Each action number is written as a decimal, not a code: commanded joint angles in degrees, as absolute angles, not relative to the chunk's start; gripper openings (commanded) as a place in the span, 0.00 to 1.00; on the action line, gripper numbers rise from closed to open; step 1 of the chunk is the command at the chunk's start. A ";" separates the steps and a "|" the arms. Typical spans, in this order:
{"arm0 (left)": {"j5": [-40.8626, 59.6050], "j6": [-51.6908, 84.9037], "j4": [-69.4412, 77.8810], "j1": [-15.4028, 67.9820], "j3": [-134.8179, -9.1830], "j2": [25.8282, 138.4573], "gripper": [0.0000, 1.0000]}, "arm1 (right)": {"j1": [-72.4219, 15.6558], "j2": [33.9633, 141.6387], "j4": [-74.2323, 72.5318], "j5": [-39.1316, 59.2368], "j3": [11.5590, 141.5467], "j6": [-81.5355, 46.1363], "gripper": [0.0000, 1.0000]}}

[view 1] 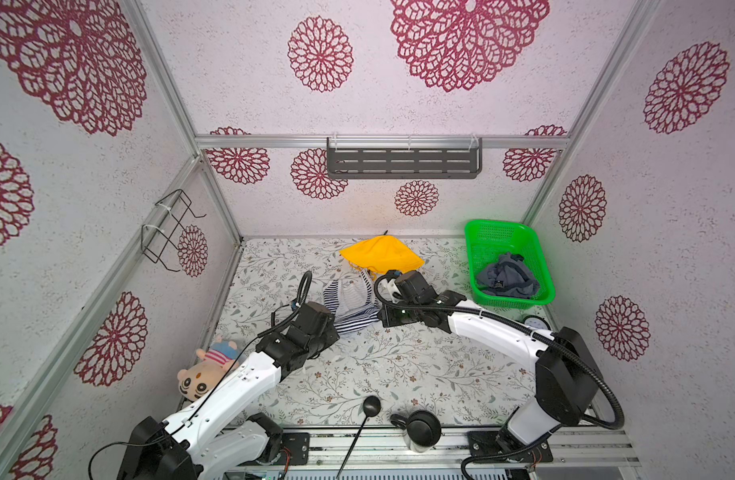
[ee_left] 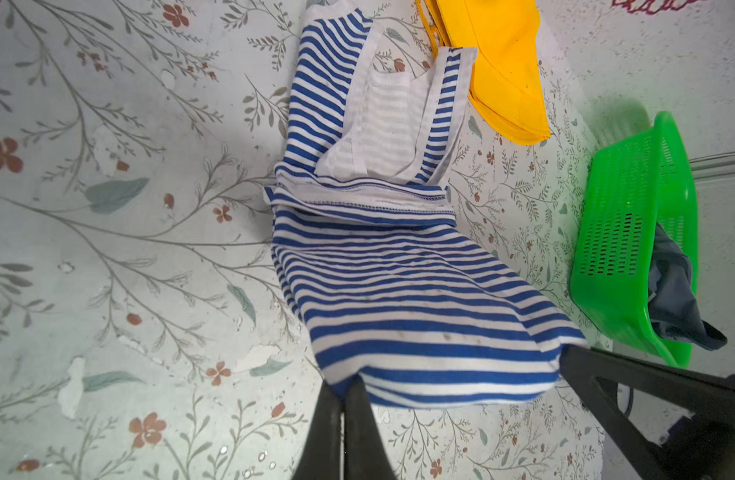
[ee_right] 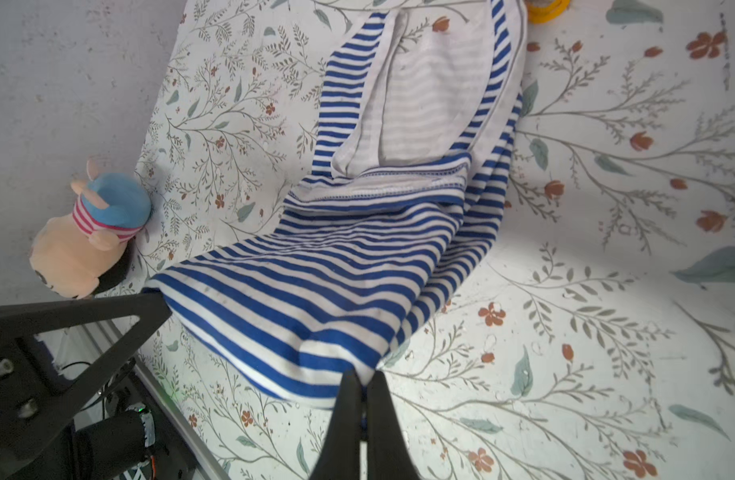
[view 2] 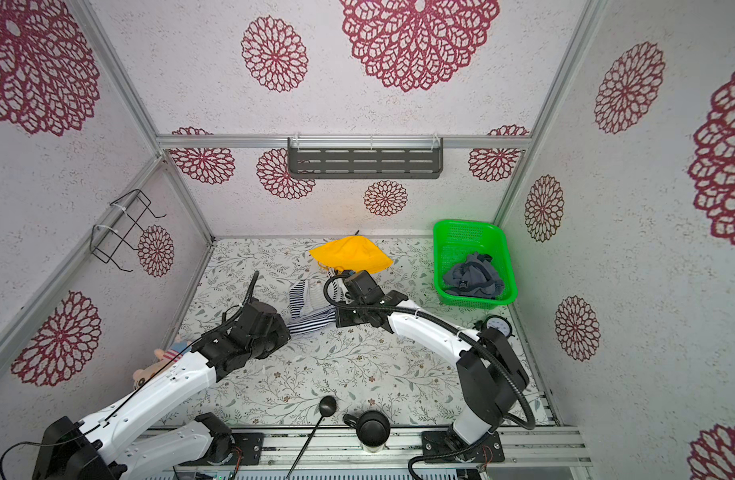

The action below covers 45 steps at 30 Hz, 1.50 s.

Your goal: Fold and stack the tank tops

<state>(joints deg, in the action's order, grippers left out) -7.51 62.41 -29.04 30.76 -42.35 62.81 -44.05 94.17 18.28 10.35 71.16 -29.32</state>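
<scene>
A navy-and-white striped tank top (view 1: 351, 305) (view 2: 311, 307) lies mid-table, its lower half doubled over toward the straps. My left gripper (ee_left: 342, 384) is shut on one corner of the near fold of the striped tank top (ee_left: 399, 270). My right gripper (ee_right: 363, 376) is shut on the other corner of it (ee_right: 336, 270). Between the two corners the fold is raised slightly off the table. A slate blue-grey tank top (view 1: 507, 276) (view 2: 473, 278) sits crumpled in the green basket (view 1: 473, 257) at the back right.
A yellow cloth hat (view 1: 382, 253) (ee_left: 503, 62) lies just behind the striped top. A plush toy (view 1: 207, 370) (ee_right: 87, 237) rests against the left wall. A black ladle (view 1: 370, 405) and a black-lidded mug (view 1: 419, 428) stand at the front edge. A small clock (view 1: 534, 322) lies near the basket.
</scene>
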 commanded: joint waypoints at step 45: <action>9.18 42.13 -12.32 4.64 -74.23 101.75 0.71 | -31.37 120.70 8.06 8.80 98.18 -16.58 0.57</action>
